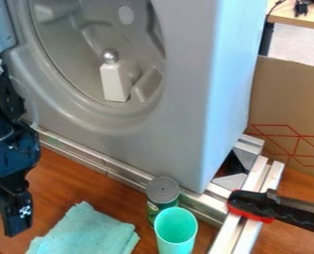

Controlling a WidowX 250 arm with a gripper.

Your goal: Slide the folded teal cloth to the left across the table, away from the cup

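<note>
The black hand [7, 218] hangs at the left, near the blue-green cloth [87, 233] on the wood surface [63, 181]. I can't tell how open it is or if it holds anything. The cup [176, 230] and can [163, 192] stand right of the cloth. Maybe no grab is done; reaching the cloth would need a sideways move.

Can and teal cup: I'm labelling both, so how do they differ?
The can has a grey top covering it, while the teal cup is open. The can's side is dark green; the cup is light teal all over. Both are round and upright.
</note>
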